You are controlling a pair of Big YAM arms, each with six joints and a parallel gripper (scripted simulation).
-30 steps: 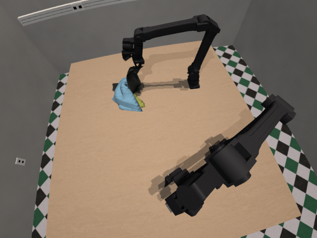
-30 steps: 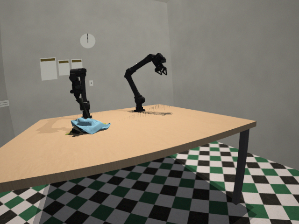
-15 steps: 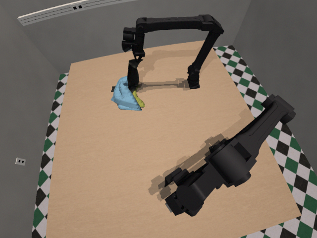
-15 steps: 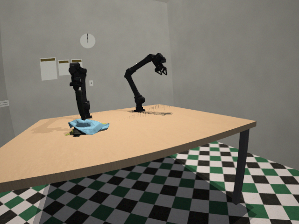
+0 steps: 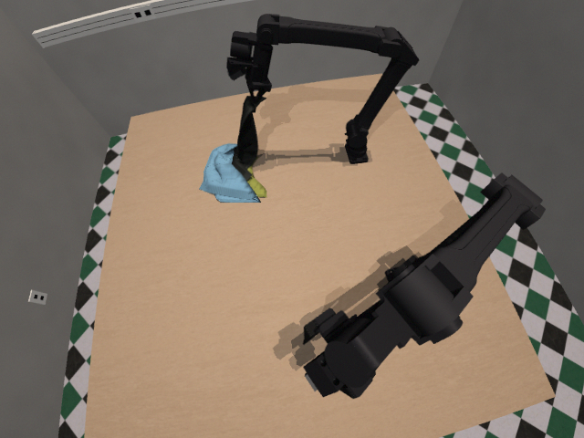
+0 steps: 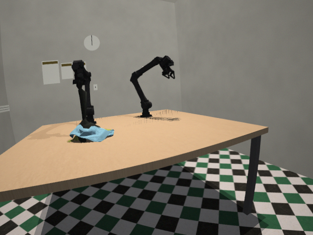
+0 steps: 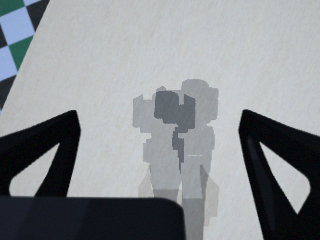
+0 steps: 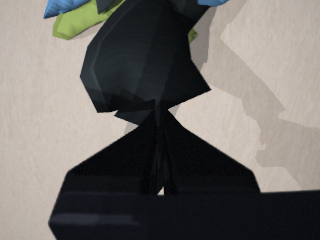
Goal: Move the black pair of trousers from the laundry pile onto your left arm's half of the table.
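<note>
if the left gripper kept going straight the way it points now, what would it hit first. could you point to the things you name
Probably the bare wooden table top [image 5: 212, 283] [image 6: 176, 136] [image 7: 100, 50]: only shadows show between the left gripper's open fingers, though how far down is unclear.

The right gripper [image 5: 255, 95] [image 6: 79, 87] [image 8: 160, 119] has been raised, and in the top view it has been carried toward 12 o'clock. By it, the black trousers [image 5: 247, 136] [image 6: 82, 101] [image 8: 140, 60] have been drawn up from a short bunch into a long, narrow column. The dark patch seen at the blue cloth's [image 5: 224, 176] [image 6: 94, 132] [image 8: 65, 4] 10 o'clock edge in the top view is no longer shown there. The cloth has been shifted slightly toward 9 o'clock.
</note>
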